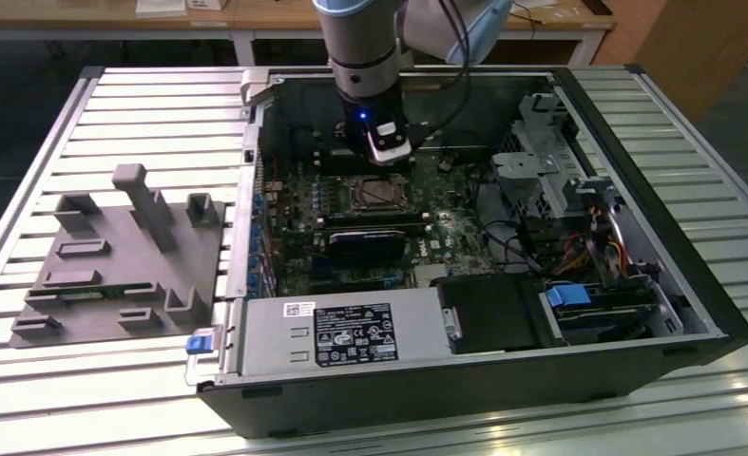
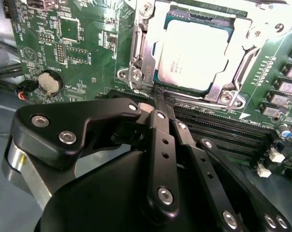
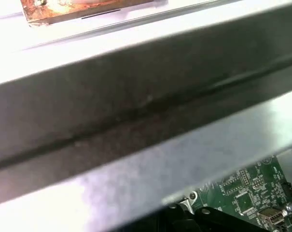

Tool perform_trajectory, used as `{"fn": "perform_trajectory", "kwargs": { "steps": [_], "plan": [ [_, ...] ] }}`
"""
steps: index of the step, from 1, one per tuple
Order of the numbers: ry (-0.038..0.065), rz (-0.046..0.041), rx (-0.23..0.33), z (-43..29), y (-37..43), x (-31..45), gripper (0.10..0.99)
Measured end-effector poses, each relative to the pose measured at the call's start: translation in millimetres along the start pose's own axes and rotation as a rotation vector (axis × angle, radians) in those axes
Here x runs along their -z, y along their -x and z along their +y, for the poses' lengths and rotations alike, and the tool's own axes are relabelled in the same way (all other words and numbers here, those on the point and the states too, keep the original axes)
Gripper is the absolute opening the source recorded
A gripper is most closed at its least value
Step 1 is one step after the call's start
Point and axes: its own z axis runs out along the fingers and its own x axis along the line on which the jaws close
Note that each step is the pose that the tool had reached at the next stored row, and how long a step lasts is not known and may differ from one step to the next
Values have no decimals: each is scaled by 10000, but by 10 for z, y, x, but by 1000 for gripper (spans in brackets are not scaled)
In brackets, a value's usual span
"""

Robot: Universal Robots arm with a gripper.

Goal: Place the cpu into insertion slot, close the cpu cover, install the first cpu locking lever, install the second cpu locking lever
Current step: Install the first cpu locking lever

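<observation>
The cpu, a silver-grey square, lies in the insertion slot on the green motherboard. The cpu cover, a silvery frame, lies flat around it with the chip showing through its window. A thin metal lever runs along one side of the frame. My gripper is shut with nothing between its black fingers. Its tips hover just off the socket's edge, near a corner screw. In the exterior view the gripper hangs inside the open case, just beyond the socket.
Long memory slots lie beside the socket under my fingers, and a coin battery sits off to one side. The case wall is close by. A drive cage, power supply and grey fixture show in the exterior view.
</observation>
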Motion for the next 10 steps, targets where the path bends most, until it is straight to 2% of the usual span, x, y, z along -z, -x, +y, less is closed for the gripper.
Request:
{"fn": "perform_trajectory", "kwargs": {
  "steps": [10],
  "plan": [
    [-7,-1,3,22,18,119,102]
  ]
}}
